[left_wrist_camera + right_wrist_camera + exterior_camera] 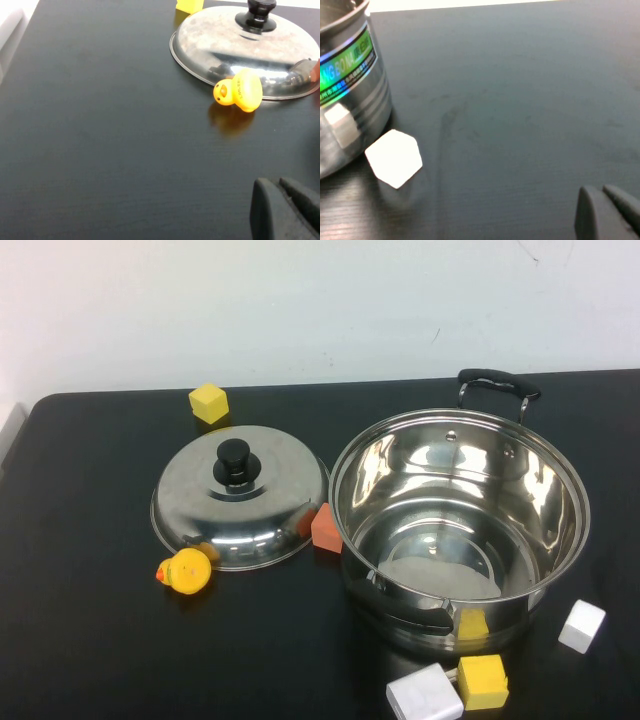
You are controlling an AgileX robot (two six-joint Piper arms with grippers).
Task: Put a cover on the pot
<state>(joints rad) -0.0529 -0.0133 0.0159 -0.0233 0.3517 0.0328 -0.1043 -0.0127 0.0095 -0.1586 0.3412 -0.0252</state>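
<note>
The large shiny steel pot stands open and empty on the right of the black table, one black handle at its far side. Its wall shows in the right wrist view. The domed steel lid with a black knob lies on the table left of the pot; it also shows in the left wrist view. My left gripper is shut and empty, low over the table, nearer me than the lid. My right gripper is shut and empty, right of the pot. Neither arm shows in the high view.
A yellow rubber duck touches the lid's near rim. An orange block sits between lid and pot. A yellow cube lies behind the lid. A white cube, yellow block and white block lie near the pot's front.
</note>
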